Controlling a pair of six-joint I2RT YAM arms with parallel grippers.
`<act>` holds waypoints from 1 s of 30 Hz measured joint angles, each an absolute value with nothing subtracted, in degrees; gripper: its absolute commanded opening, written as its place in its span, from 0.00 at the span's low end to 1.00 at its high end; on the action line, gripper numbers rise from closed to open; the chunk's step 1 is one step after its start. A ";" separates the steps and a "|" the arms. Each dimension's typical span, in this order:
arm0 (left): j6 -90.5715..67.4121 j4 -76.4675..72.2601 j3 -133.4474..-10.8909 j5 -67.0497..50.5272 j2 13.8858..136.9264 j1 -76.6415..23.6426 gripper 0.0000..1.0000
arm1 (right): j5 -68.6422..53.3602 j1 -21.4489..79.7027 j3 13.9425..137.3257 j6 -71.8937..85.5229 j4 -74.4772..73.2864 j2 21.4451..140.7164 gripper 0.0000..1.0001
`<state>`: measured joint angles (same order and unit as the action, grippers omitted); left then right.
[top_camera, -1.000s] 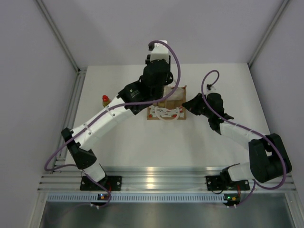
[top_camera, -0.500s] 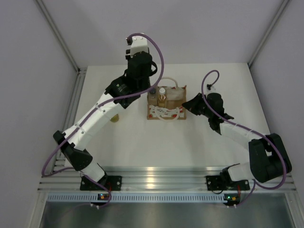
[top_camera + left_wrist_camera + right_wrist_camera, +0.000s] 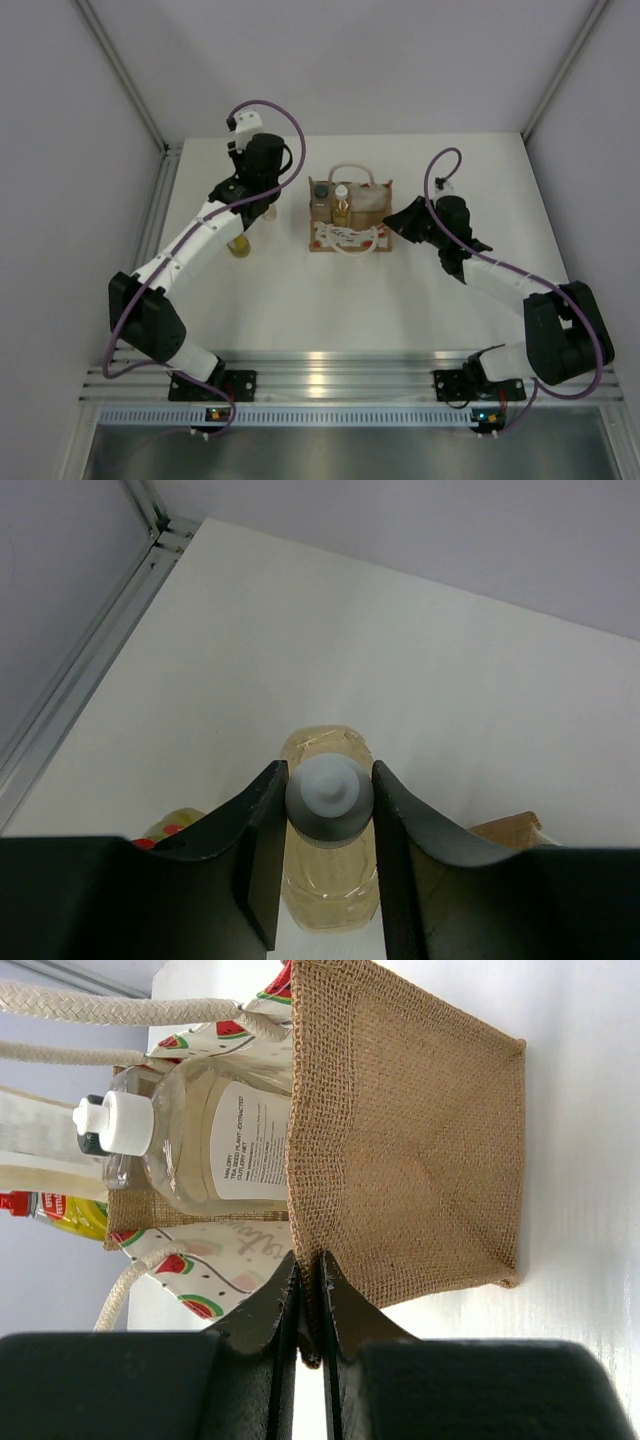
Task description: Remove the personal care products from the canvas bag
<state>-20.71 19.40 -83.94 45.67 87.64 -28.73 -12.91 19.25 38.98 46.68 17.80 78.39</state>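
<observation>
My left gripper (image 3: 251, 210) (image 3: 330, 782) is shut on the light grey cap of a pale amber bottle (image 3: 330, 880), which it holds upright left of the canvas bag (image 3: 366, 206). In the top view the arm partly hides this bottle. The yellow bottle with the red top (image 3: 240, 245) (image 3: 168, 825) stands on the table just beside it. Two bottles stay in the bag: an amber one with a white cap (image 3: 342, 192) (image 3: 200, 1130) and one with a dark cap (image 3: 320, 189) (image 3: 90, 1142). My right gripper (image 3: 396, 224) (image 3: 310, 1265) is shut on the bag's (image 3: 410, 1140) right edge.
The bag's white looped handles (image 3: 350, 170) stand up at its back and front. A metal rail (image 3: 155, 215) runs along the table's left edge, close to the left gripper. White walls close in the table at the back and both sides.
My left gripper has moved from over the bag leftward with the pale amber bottle, ending beside the yellow bottle. The bag's two remaining bottles are now uncovered. The right arm has not moved.
</observation>
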 measured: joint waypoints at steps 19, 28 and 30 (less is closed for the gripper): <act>-22.98 1.04 -64.97 44.60 87.77 -27.38 0.00 | -12.93 19.25 39.00 46.54 17.80 78.41 0.00; -23.42 -1.52 -63.09 45.41 90.91 -27.42 0.00 | -12.93 19.25 39.00 46.54 17.80 78.41 0.00; -23.66 -2.00 -63.07 45.39 91.31 -27.40 0.00 | -12.93 19.25 39.00 46.54 17.78 78.41 0.00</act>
